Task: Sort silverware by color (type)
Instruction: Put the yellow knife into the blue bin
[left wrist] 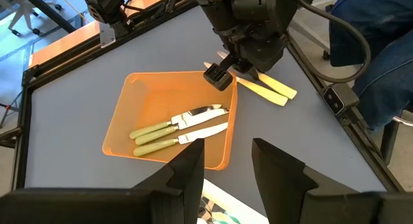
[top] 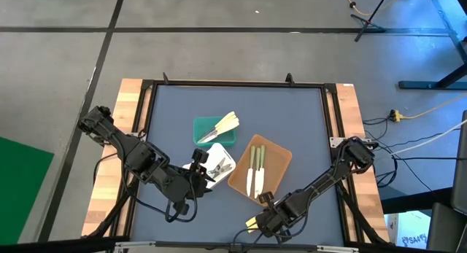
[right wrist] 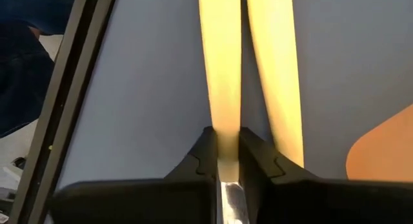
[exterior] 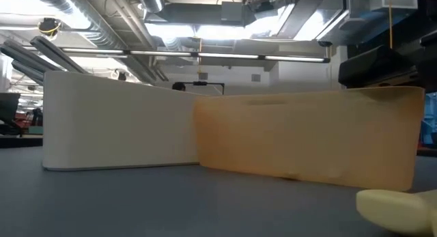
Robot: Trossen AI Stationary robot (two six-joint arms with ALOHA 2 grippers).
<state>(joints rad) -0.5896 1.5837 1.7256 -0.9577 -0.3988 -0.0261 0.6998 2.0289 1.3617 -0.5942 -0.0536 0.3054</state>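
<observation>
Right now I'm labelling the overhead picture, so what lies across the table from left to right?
Left gripper → square green plastic tray holding cream-yellow utensils → tan-orange plastic tray with olive-handled knives.

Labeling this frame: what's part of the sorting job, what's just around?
Job:
- cream utensils, one clamped in right gripper
- green-handled knives in brown tray
- cream utensils in green tray
- white tray
- left gripper, open

Around:
- cables
</observation>
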